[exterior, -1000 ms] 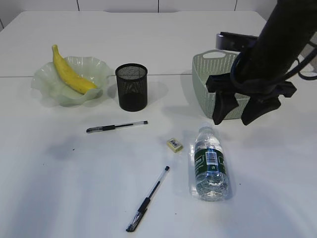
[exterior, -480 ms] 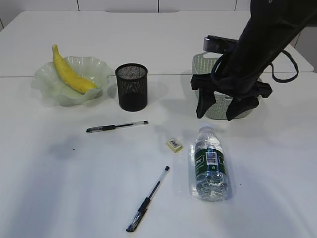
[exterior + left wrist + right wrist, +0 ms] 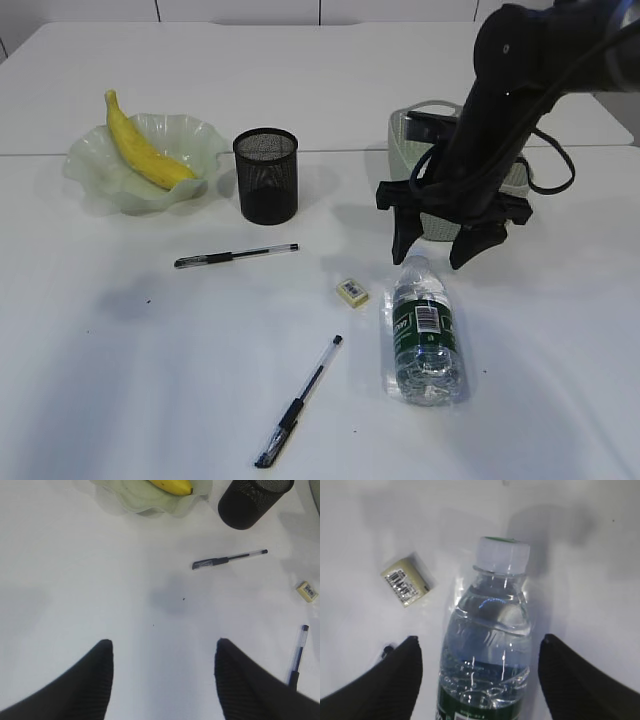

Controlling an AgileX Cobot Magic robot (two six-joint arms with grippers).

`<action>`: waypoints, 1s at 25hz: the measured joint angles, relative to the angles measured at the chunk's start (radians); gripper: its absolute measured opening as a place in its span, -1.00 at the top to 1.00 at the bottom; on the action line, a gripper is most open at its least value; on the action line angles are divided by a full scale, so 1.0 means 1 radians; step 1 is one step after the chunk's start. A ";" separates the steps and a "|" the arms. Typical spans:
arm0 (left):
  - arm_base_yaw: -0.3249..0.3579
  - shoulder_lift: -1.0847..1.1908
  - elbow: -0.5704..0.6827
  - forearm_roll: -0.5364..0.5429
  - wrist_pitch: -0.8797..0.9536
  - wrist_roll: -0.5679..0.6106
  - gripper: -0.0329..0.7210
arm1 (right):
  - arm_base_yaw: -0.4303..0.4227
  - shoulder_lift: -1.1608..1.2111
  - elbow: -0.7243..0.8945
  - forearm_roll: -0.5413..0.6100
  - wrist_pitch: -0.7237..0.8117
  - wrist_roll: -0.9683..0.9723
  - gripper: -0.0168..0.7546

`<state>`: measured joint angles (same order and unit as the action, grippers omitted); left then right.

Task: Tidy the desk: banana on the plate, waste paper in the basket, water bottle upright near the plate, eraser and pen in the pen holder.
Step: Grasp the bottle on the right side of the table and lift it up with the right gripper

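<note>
- Since a second ago our right gripper (image 3: pixel 438 246) has swung from the right edge of the exterior frame, in front of the basket (image 3: pixel 410 130), leftward and down; it now hangs just above the cap end of the water bottle (image 3: pixel 424 335), which lies on its side at lower centre-right; nothing else has shifted.
- We judge the step in hand to be the bottle: the right wrist view shows the cap and shoulder (image 3: pixel 492 625) centred between the two fingers (image 3: pixel 402 672), which stand wide apart and touch nothing.
- Our left gripper (image 3: pixel 162 672) is also spread apart and empty, hovering over bare table low in its own view; it is out of the exterior frame.
- Banana (image 3: pixel 140 145) already rests on the plate (image 3: pixel 95 160) at upper left; the pen holder (image 3: pixel 266 175) stands just right of it; two pens (image 3: pixel 236 256) (image 3: pixel 298 402) and the eraser (image 3: pixel 352 291) lie loose at centre; we see no waste paper on the table.
- Next, in our view: lower the right gripper so the fingers straddle the bottle's body, close, tip it upright, and set it near the plate; the round wet-looking plastic may roll or slip, so a square grip matters.
</note>
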<state>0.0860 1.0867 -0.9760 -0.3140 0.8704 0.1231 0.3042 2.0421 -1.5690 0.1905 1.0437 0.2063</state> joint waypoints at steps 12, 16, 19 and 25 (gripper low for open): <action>0.000 0.000 0.000 0.000 0.000 0.000 -0.29 | 0.002 0.088 -0.007 -0.006 -0.017 0.009 -0.43; 0.000 0.000 0.000 0.000 0.000 0.000 -0.29 | 0.002 0.105 -0.007 -0.006 -0.025 0.016 -0.43; 0.000 0.000 0.000 0.000 0.000 0.000 -0.29 | 0.002 0.116 -0.010 -0.002 -0.031 0.024 -0.43; 0.000 0.000 0.000 0.000 0.000 0.000 -0.29 | 0.002 0.132 -0.012 0.006 -0.035 0.030 -0.42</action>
<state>0.0860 1.0867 -0.9760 -0.3140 0.8704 0.1231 0.3062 2.1742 -1.5809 0.1961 1.0091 0.2364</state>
